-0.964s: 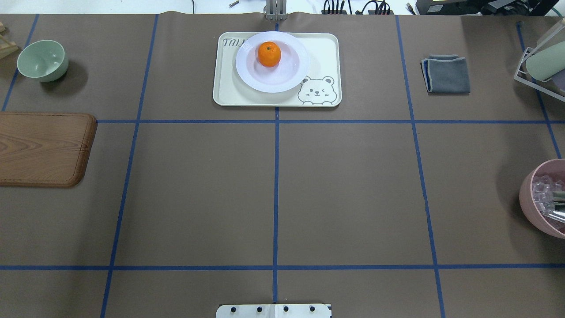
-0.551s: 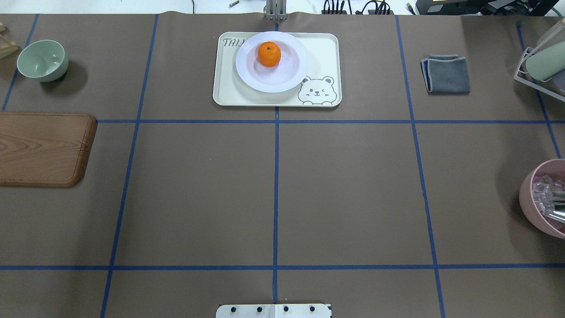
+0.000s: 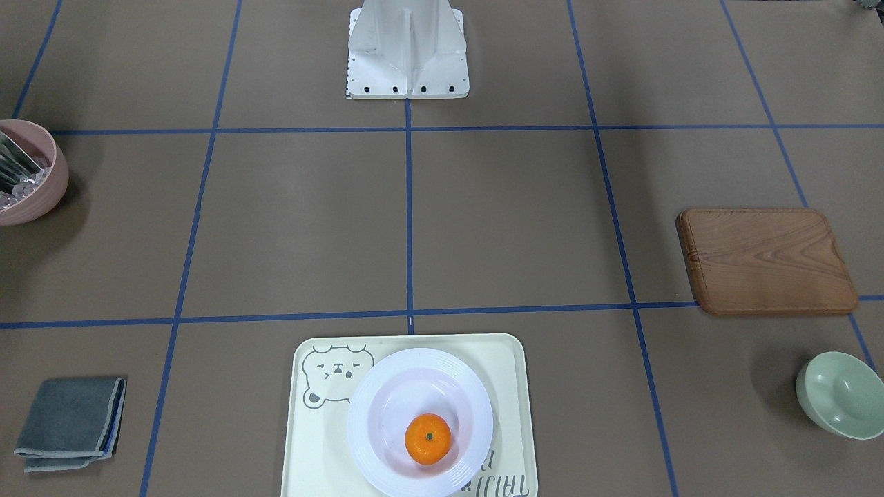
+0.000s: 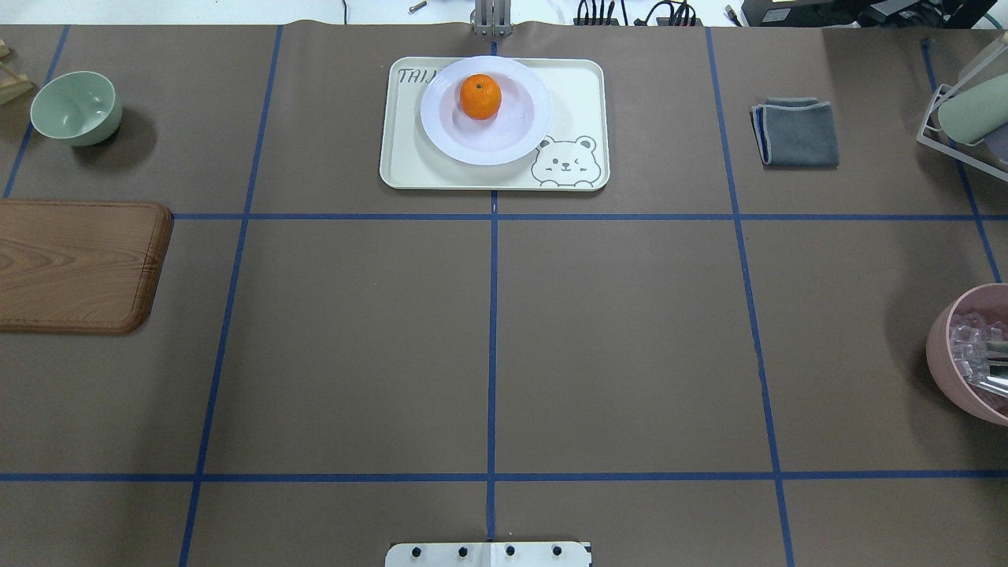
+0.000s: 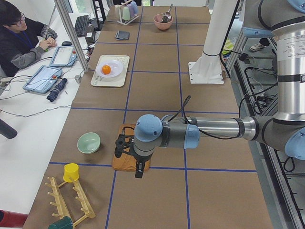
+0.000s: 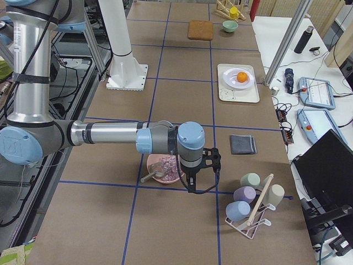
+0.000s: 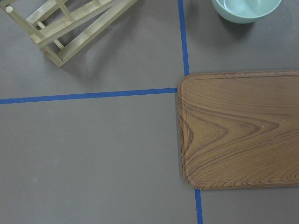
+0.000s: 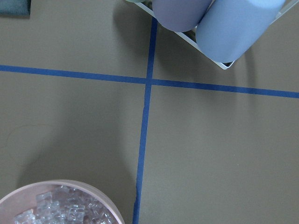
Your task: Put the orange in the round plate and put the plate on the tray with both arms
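Overhead exterior, left to right: pale green bowl (image 4: 76, 106) near the table's far-left corner, wooden board (image 4: 79, 264) against the left edge, closer to the robot. The left gripper (image 5: 120, 144) shows only in the exterior left view, parked over that board. We cannot tell from there whether its jaws are apart or closed, and its wrist camera shows just board, bowl and tape. At the middle of the far edge the tray (image 4: 579, 94) straddles the centre tape line. The round plate (image 4: 516, 138) sits on the tray's left-hand part, covering most of the lettering and just beside the bear drawing (image 4: 565, 164). The orange (image 4: 480, 96) rests inside the plate's sunken centre, toward its far side. Further right are the grey cloth (image 4: 797, 132), the cup rack (image 4: 965, 118) at the far-right corner, and the pink bowl (image 4: 965, 354) at the right edge. The right gripper (image 6: 214, 159) hangs over the pink bowl in the exterior right view only, and we cannot tell its state either. Our read is that both placements look done and the step in hand is just parking clear. To do that well we'd keep both arms out at the table ends, well apart from the tray, with no sweep across the middle. One check: the plate's far rim lies right at the tray's far edge, and we cannot tell whether it rides on the tray's lip or sits flat. If we correct it, we'd grip opposite sides of the rim with both arms, lift level so the orange doesn't roll, and set it down nearer the tray's centre.
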Action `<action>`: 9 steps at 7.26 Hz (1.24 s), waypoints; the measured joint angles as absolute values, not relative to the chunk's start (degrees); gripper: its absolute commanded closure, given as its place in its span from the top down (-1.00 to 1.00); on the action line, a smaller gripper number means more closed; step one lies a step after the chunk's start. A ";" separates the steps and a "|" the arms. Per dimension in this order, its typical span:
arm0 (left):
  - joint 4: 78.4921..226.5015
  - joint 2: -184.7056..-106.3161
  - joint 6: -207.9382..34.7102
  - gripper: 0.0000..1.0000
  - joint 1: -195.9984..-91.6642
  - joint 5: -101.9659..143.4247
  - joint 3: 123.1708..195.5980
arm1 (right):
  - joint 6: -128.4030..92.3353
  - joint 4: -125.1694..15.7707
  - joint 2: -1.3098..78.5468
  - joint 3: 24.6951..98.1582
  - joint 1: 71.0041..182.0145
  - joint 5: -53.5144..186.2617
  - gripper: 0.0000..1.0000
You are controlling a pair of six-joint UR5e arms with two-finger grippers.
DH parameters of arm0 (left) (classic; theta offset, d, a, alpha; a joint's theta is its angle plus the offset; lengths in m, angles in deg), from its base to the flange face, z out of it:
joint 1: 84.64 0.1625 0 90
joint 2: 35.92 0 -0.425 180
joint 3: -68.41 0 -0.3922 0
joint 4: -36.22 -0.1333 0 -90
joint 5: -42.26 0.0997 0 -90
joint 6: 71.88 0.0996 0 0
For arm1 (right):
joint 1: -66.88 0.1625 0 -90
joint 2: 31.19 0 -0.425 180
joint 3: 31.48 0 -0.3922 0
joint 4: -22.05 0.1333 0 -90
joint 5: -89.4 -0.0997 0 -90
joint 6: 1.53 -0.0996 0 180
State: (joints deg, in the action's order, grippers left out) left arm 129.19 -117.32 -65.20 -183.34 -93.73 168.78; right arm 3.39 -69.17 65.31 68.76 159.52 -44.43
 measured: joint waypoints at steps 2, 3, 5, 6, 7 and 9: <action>129.20 -117.37 -65.20 0.99 -183.34 -93.73 168.77 | 3.39 -69.11 65.30 68.79 159.51 -45.24 1.00; 129.20 -117.39 -65.20 0.99 -183.31 -93.76 168.74 | 3.39 -69.10 65.29 68.80 159.51 -45.36 1.00; 129.21 -117.39 -65.20 0.99 -183.20 -93.79 168.71 | 3.39 -69.10 65.30 68.80 159.46 -45.44 1.00; 129.20 -117.39 -65.20 0.99 -183.18 -93.79 168.70 | 3.39 -69.10 65.29 68.80 159.41 -45.46 1.00; 129.20 -117.39 -65.20 0.99 -183.17 -93.77 168.70 | 3.39 -69.10 65.27 68.80 159.38 -45.46 1.00; 129.21 -117.39 -65.20 0.99 -183.17 -93.71 168.70 | 3.39 -69.09 65.28 68.83 159.34 -45.47 1.00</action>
State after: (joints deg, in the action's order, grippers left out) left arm 129.21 -117.39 -65.20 -183.17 -93.71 168.70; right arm 3.39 -69.09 65.28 68.83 159.34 -45.47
